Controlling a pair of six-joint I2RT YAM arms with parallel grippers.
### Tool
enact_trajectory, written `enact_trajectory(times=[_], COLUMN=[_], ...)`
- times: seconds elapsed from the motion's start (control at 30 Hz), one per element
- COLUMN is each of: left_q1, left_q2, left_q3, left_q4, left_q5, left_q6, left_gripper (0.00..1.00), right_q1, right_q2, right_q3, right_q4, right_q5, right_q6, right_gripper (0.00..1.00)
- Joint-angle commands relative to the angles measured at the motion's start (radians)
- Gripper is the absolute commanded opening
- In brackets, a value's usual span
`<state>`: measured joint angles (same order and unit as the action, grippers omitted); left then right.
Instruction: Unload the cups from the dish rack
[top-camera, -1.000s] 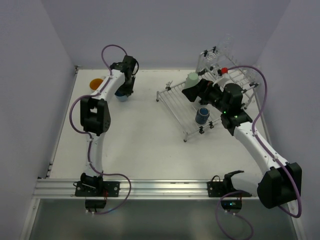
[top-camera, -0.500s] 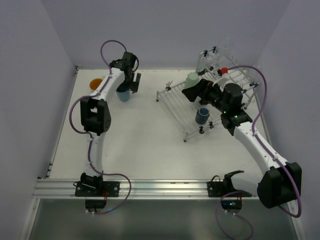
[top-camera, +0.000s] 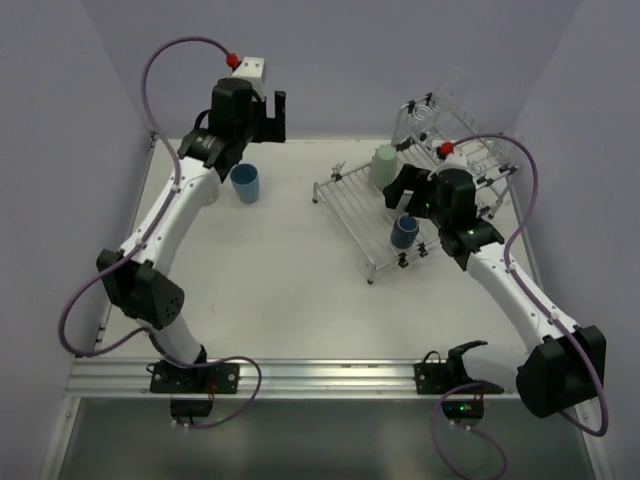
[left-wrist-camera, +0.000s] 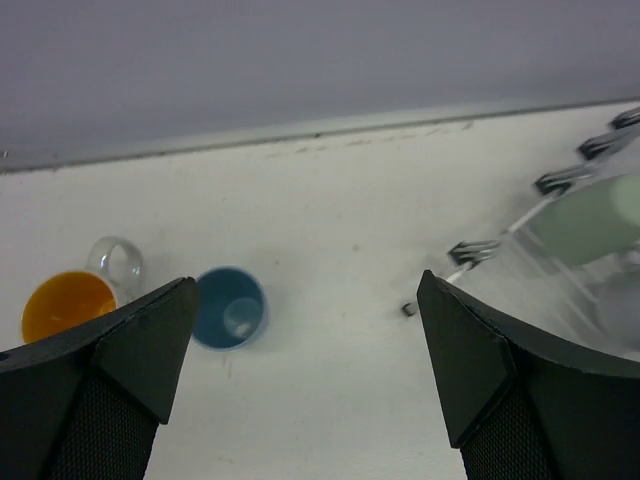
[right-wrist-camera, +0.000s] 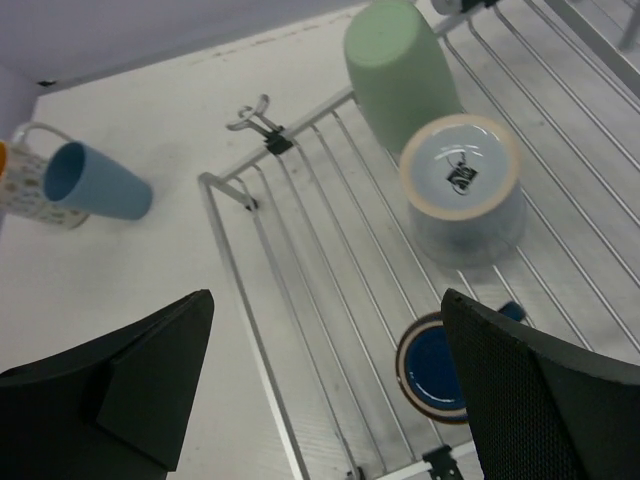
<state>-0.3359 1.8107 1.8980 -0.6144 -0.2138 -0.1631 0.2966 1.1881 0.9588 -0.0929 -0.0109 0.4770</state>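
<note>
White table (top-camera: 300, 270), lavender walls. Both my grippers gape empty. The left gripper (left-wrist-camera: 305, 300) is high over the light blue cup (top-camera: 245, 184) at the table's 11 o'clock, and the right gripper (right-wrist-camera: 325, 310) hangs above the dish rack (top-camera: 350, 215) at 2 o'clock. I'd descend straight onto the dark blue cup (right-wrist-camera: 437, 368) at the rack's 6 o'clock, with my fingers clear of the rods. It's small and glossy, its tan-ringed end up.

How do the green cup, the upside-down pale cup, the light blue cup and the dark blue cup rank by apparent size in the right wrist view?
1. Green cup and upside-down pale cup: about alike, not ranked.
2. Light blue cup: smaller, though it stands farther away.
3. Dark blue cup: smallest showing, but partly hidden, so unsure.
</note>
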Motion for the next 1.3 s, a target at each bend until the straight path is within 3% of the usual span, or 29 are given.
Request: enact_trajectory(times=[0.0, 0.07, 0.2, 0.37, 0.53, 0.7, 0.9, 1.03, 1.13, 1.27], left_q1=[-0.087, -0.107, -0.152, -0.230, -0.239, -0.242, -0.242, -0.242, -0.242, -0.242], left_q2=[-0.186, -0.292, -0.509, -0.654, -0.717, -0.751, -0.734, -0.726, -0.722, -0.714], left_q3=[-0.114, -0.190, -0.534, -0.856, -1.037, -1.114, -1.163, -1.157, -1.148, -1.136], left_q4=[0.296, 0.344, 0.528, 0.659, 0.729, 0.821, 0.883, 0.886, 0.895, 0.910], left_q5=[-0.006, 0.048, 0.229, 0.343, 0.436, 0.494, 0.519, 0.525, 0.540, 0.568], left_q6=[-0.047, -0.117, -0.292, -0.346, -0.388, -0.415, -0.418, -0.414, -0.421, -0.441], left_gripper=[1.00, 1.00, 1.00, 1.00, 1.00, 1.00, 1.00, 1.00, 1.00, 1.00], right_q1=[0.039, 0.044, 0.047, 0.053, 0.055, 0.058, 0.068, 0.076, 0.082, 0.092], right_q2=[-0.016, 0.010, 0.044, 0.105, 0.174, 0.238, 0.275, 0.233, 0.187, 0.079], right_q3=[-0.014, -0.019, -0.020, -0.002, 0.001, 0.023, 0.038, 0.031, 0.026, 0.006], right_q4=[-0.126, -0.163, -0.186, -0.212, -0.206, -0.199, -0.197, -0.189, -0.183, -0.163], right_q5=[0.202, 0.239, 0.239, 0.249, 0.235, 0.233, 0.246, 0.270, 0.281, 0.243], right_q6=[-0.058, -0.064, -0.080, -0.084, -0.074, -0.064, -0.058, -0.055, -0.051, -0.046], right_gripper=[0.99, 0.99, 0.99, 0.99, 0.99, 0.98, 0.80, 0.40, 0.33, 0.30])
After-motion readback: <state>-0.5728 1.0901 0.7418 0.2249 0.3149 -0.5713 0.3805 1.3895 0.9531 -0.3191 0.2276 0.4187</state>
